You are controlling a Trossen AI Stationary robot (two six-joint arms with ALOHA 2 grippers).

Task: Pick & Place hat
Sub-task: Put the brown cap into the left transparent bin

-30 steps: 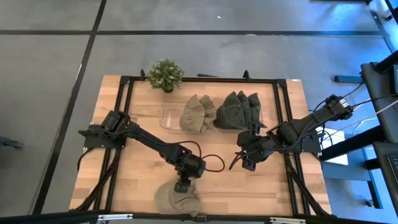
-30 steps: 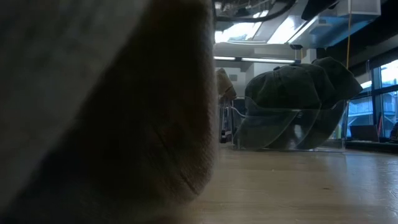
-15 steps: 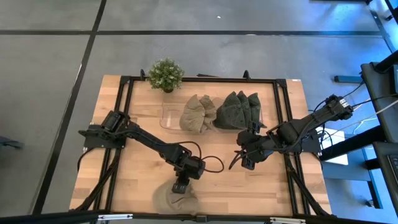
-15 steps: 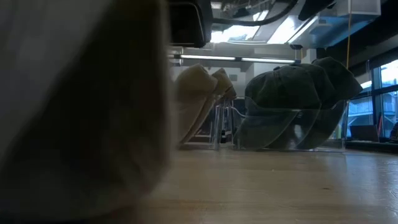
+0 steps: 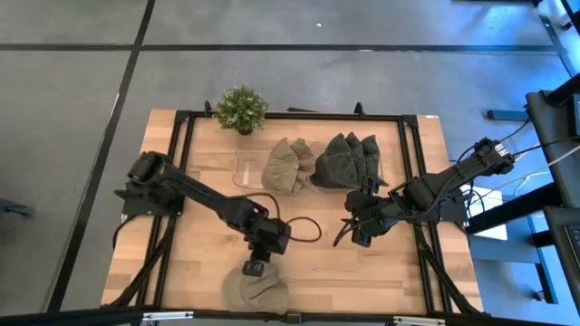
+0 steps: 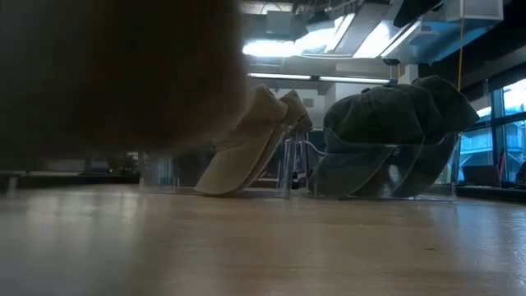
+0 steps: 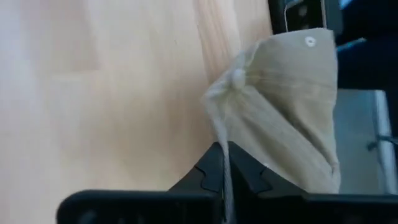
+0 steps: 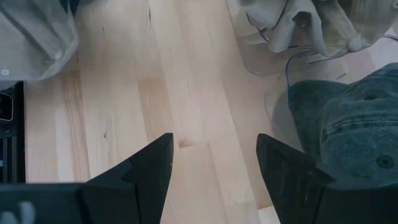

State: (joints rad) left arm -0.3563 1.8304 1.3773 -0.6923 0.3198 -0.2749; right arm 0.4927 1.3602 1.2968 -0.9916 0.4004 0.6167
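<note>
A tan hat (image 5: pixel 256 292) is at the table's near edge, under my left gripper (image 5: pixel 256 268), which is shut on it. In the left wrist view its crown (image 7: pixel 286 106) shows with the top button (image 7: pixel 236 77). In the low view the hat (image 6: pixel 115 74) is a dark mass with bare table beneath it. My right gripper (image 5: pixel 353 237) hovers open over bare wood right of centre, its fingers (image 8: pixel 155 168) wide apart and nothing between them. My left gripper pinches a raised fold of the crown's cloth (image 7: pixel 225 149), just beside the top button, between its two shut fingers. The fingers come from above, pointing down. The hat hangs below them, and the low view shows its underside clear of the table.
A clear stand at the far middle holds tan hats (image 5: pixel 286 166) and dark green hats (image 5: pixel 349 161) leaning in a row. A small potted plant (image 5: pixel 241 109) stands at the far edge. A black frame (image 5: pixel 412 181) runs round the table top.
My left gripper has taken hold of the tan hat and drawn it up: in the low view the hat's underside has risen off the table, uncovering the stand behind it. The gripper has also shifted slightly toward the table's left edge. The hat looks about as wide as before.
</note>
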